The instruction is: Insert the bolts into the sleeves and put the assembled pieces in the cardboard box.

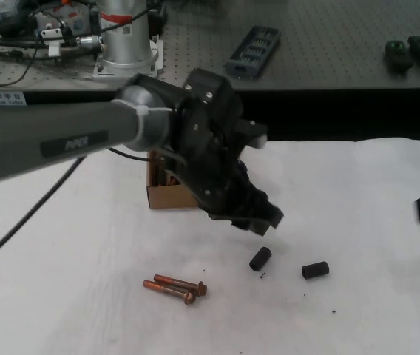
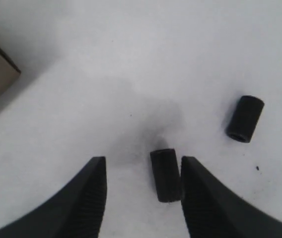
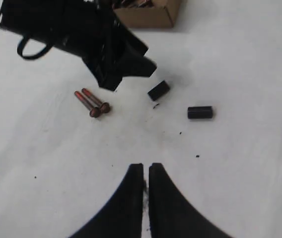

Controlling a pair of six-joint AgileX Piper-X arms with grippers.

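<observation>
Bare cloth [image 1: 373, 310] lies around both sleeves [image 1: 260, 258]; bolts [image 1: 179, 283] close together; cardboard box [image 1: 167, 196] behind left tool [image 2: 143, 161].

The left gripper [image 2: 143, 163] hangs with jaws apart. One sleeve [image 2: 167, 174] lies between them, just beside one finger; a second sleeve [image 2: 245, 118] lies nearby.

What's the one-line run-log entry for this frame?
left pincer: open over one sleeve | right pincer: shut, empty | other sleeve, two bolts: loose on cloth | cardboard box: on cloth, beyond bolts
</observation>
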